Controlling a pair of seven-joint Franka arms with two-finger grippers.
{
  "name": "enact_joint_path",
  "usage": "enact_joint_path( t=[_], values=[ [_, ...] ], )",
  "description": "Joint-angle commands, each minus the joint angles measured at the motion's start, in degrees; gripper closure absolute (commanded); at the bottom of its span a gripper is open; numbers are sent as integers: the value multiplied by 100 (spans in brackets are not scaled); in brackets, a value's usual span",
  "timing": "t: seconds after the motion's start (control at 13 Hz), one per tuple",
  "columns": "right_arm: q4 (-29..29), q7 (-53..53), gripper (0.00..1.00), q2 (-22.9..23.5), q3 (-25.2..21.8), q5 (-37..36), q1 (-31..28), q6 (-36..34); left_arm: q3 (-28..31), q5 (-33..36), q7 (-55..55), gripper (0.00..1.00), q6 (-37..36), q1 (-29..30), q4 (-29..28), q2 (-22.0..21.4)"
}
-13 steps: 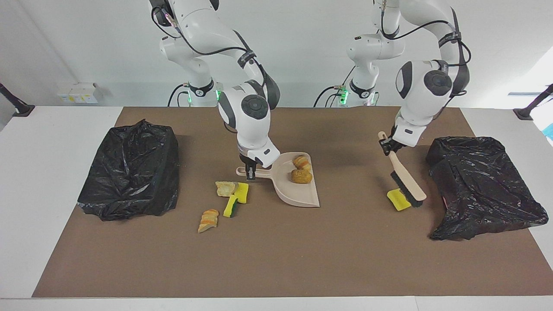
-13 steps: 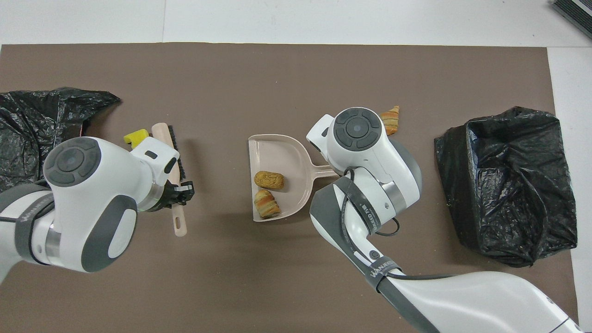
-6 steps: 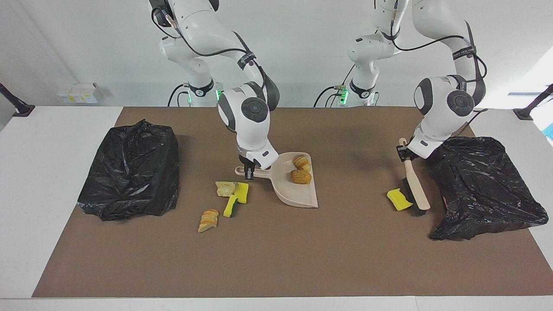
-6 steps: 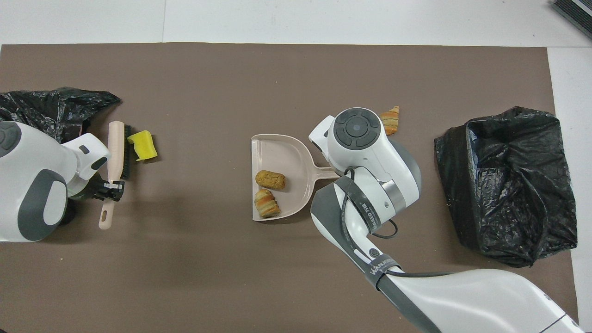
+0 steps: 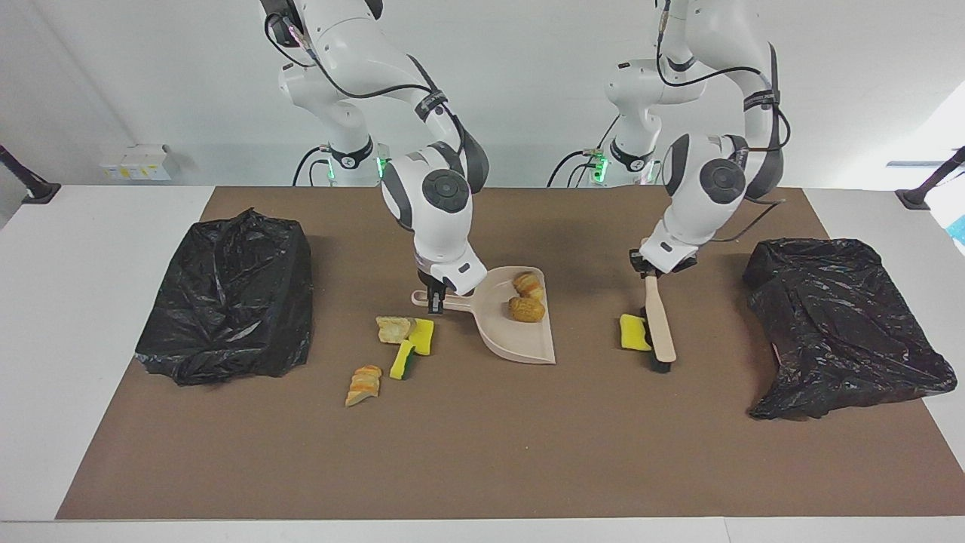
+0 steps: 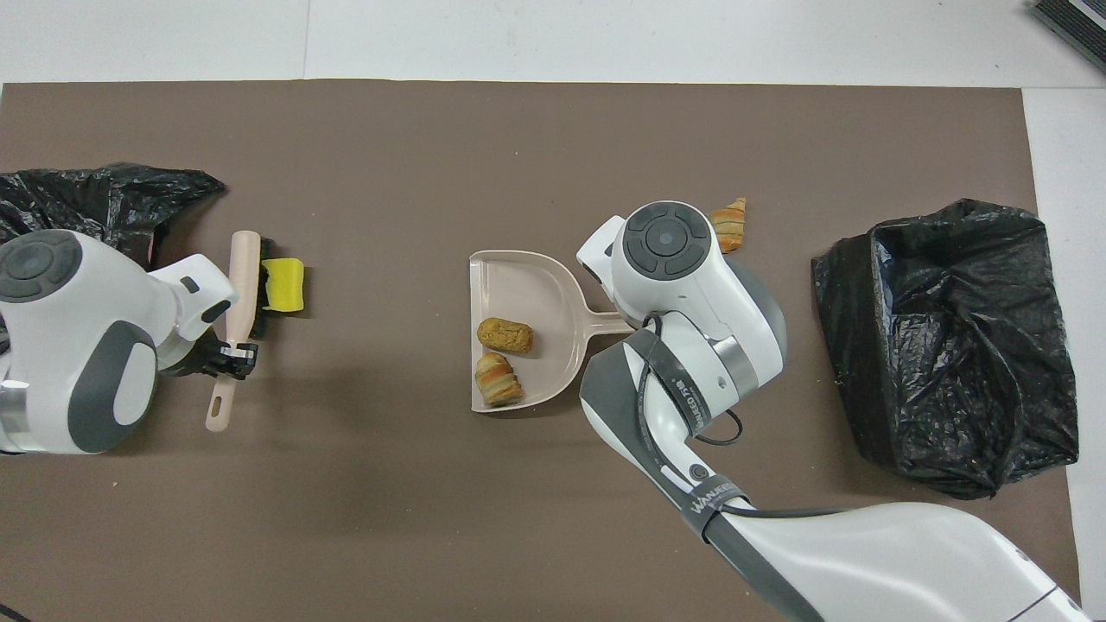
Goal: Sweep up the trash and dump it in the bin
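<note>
Left gripper (image 5: 653, 273) clamps the brush (image 5: 658, 326); a yellow sponge piece (image 5: 633, 332) apparently touches its bristles. Right gripper (image 5: 436, 300) grips the dustpan (image 5: 520, 339) handle; two bread chunks (image 5: 525, 308) lie in the dustpan.

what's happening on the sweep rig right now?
The left tool holds the brush by its handle, bristles down against a yellow sponge piece, on the side toward the dustpan. The right tool grips the dustpan handle; the pan sits flat with two bread chunks in it. Beside the pan handle, toward the right arm's end, a bread piece, two green-backed sponge pieces and a croissant piece lie unswept. A black-bagged bin sits at each end.
</note>
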Motion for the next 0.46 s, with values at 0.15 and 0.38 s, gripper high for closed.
enact_joint_path(
  t=[0.15, 0.38],
  values=[
    [-1, 191, 100, 42, 51, -21, -30, 148, 77, -713, -1024, 100, 315, -1342, -247, -290],
    [-1, 200, 100, 42, 51, -21, -30, 201, 77, -1029, -1280, 100, 466, -2116, -230, -360]
  ],
)
